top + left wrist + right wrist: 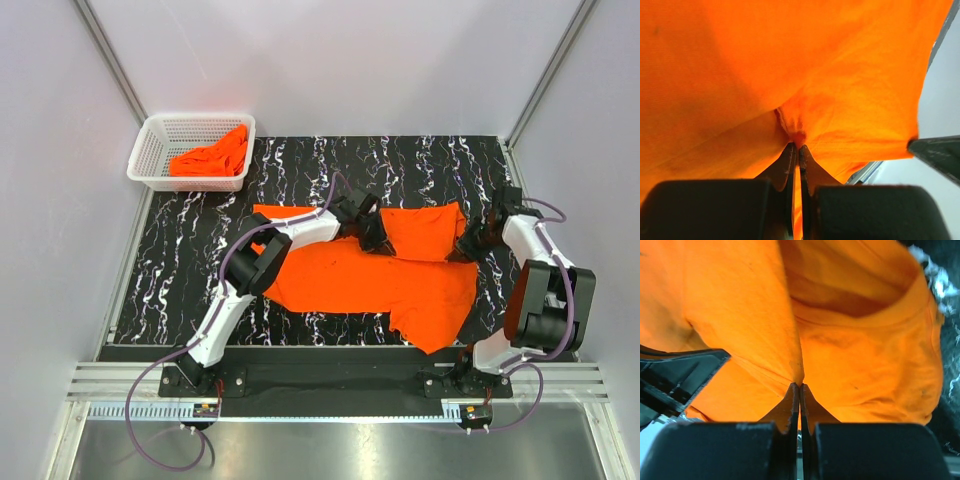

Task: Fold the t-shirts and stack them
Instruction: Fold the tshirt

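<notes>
One bright orange t-shirt (365,285) lies spread across the black marbled table (190,260). Its far right part (425,232) is raised in a flap between my two grippers. My left gripper (376,238) is at the flap's left end, shut on a pinch of the t-shirt cloth (805,115), which bunches at the fingertips (798,146). My right gripper (468,245) is at the flap's right end, shut on the t-shirt's edge (790,360), with its tips (800,385) pressed together on the fabric. A corner of the shirt (435,335) reaches toward the table's near edge.
A white mesh basket (150,150) stands at the back left corner with another crumpled orange t-shirt (212,158) in it. Grey walls close in the table on three sides. A metal rail (330,375) with the arm bases runs along the near edge.
</notes>
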{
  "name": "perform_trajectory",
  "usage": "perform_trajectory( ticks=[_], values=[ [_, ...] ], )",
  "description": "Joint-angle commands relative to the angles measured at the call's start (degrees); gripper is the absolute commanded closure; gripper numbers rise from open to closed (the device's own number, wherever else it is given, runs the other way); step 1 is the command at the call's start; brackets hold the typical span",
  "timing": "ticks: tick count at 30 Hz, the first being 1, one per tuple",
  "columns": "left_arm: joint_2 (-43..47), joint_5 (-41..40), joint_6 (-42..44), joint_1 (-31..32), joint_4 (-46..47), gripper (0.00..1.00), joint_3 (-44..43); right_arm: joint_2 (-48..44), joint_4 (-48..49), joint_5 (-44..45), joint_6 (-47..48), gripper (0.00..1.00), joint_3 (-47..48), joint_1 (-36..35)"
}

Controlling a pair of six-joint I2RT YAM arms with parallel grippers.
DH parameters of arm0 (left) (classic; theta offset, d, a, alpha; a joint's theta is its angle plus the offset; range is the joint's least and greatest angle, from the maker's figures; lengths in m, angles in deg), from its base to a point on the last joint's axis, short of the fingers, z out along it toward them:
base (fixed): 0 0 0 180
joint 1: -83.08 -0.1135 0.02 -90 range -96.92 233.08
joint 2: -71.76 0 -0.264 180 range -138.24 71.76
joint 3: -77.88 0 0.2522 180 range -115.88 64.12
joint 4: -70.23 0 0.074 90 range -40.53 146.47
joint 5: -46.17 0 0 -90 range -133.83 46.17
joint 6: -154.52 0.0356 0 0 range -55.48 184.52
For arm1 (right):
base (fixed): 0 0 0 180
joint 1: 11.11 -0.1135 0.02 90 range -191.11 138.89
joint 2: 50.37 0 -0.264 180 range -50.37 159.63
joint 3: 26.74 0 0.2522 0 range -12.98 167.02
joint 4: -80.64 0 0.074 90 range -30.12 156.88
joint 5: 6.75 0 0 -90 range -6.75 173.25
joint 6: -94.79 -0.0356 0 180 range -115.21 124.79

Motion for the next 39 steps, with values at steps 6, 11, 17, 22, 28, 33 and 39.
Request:
perform_trajectory(
  ticks=[6, 11, 17, 22, 28, 33, 39],
  values=[
    [4.09, 1.41, 3.47, -1.36, -2.79, 1.0, -1.51, -9.07, 1.32, 2.59, -6.7, 1.0, -6.81, -0.06],
    [3.74, 2.11, 3.83, -1.54, -3.23, 1.0, -1.86, -10.22, 3.07, 3.48, -9.24, 1.0, -10.06, -0.06],
    [4.52, 4.04, 4.09, -1.62, -4.37, 1.0, -0.72, -5.76, 5.01, 4.71, -9.79, 1.0, -12.53, -0.06],
    [6.11, 5.37, 3.65, -1.62, -4.55, 1.0, 1.65, -3.54, 5.1, 6.73, -8.2, 1.0, -12.44, -0.06],
    [5.85, 7.03, 3.65, -1.62, -4.64, 1.0, 2.8, -2.49, 5.01, 7.96, -6.97, 0.99, -11.74, 0.03],
    [6.98, 9.14, 4.79, -1.62, -4.9, 0.85, 4.11, -1.52, 3.43, 10.86, -4.42, 0.89, -9.38, 0.03],
    [14.71, 12.48, 13.48, -4.69, -8.33, 0.58, 8.41, 0.67, 1.67, 11.83, -1.44, 0.47, -0.87, 0.03]
  ],
)
